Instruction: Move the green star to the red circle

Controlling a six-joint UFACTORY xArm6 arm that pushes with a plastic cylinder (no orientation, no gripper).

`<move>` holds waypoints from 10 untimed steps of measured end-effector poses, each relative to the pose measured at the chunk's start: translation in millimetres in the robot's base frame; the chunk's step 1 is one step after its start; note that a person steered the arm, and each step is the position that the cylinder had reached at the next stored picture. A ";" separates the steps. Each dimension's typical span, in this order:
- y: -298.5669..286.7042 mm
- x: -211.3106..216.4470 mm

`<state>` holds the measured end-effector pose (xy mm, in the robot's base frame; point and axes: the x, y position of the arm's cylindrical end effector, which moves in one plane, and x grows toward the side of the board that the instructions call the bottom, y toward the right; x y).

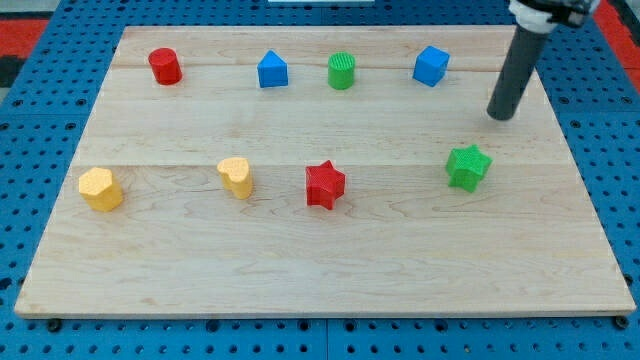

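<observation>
Upper right of frame: my tip [501,116] just above-right of green star [468,166] | no pincer fitted, nothing gripped | best circle to its right side, push up-left toward red circle [165,66], skirting the other blocks.

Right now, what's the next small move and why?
Probably drop my tip toward the view's bottom-right, to get behind the green star. My tip sits apart from the star, just up and right of it. The red circle is far off at the view's top left, so the push likely has to start from the star's right side.
</observation>
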<state>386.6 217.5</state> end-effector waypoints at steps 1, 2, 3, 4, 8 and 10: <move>0.0 43.7; 0.0 79.4; -26.3 78.1; -75.1 64.9; -126.1 37.7; -175.7 -12.1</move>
<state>374.5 41.8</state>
